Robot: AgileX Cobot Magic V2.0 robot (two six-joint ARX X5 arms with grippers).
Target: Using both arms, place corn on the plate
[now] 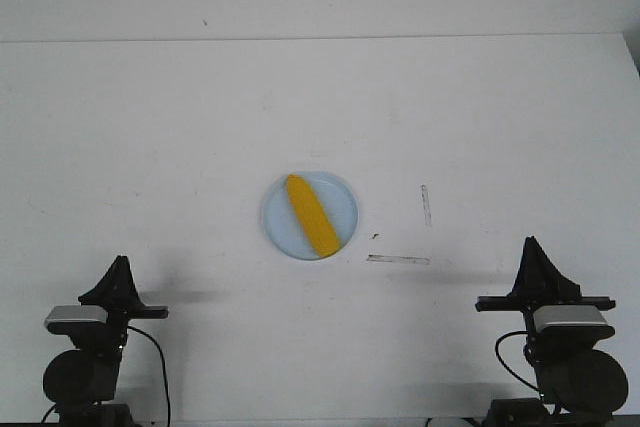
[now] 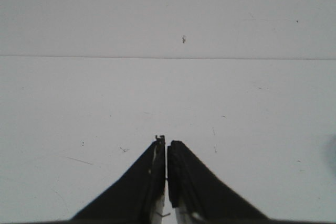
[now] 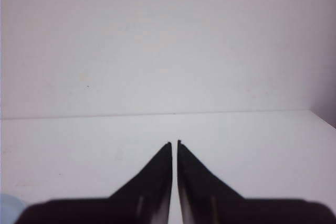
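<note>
Corn (image 1: 311, 215): lies diagonally on the plate (image 1: 343, 193), inside the rim, pointed end toward the far-left rim, blunt end toward the near-right rim. Nothing touches it.
Plate: mid-bench (image 1: 200, 147), between my two arms, well apart from both.
Task status: looks done, judging by how things lie; corn is on the plate and I hold nothing.
Risk 1: corn is smooth and round, so a knock to the plate could roll it to the rim or off. Cause would be either arm reaching back in w/o need.
Risk 2: blunt end sits near the rim on the near-right side; a plate nudge from that side is the likeliest way to tip it out.
Risk 3: small overall, since both arms are parked away from the plate.
Left hand (image 2: 166, 141): clenched, fingers nearly touching, only a thin slit between them, empty. Points fwd over bare bench.
Right hand (image 3: 174, 142): clenched too, narrow gap at the tips, empty. Points fwd over bare bench toward the back wall.
Left arm (image 1: 95, 337): folded back at the near-left edge, low.
Right arm (image 1: 555, 332): folded back at the near-right edge, same pose, approx mirrored.
Tape marks (image 1: 398, 259): on the bench just right of the plate, not in the way.
</note>
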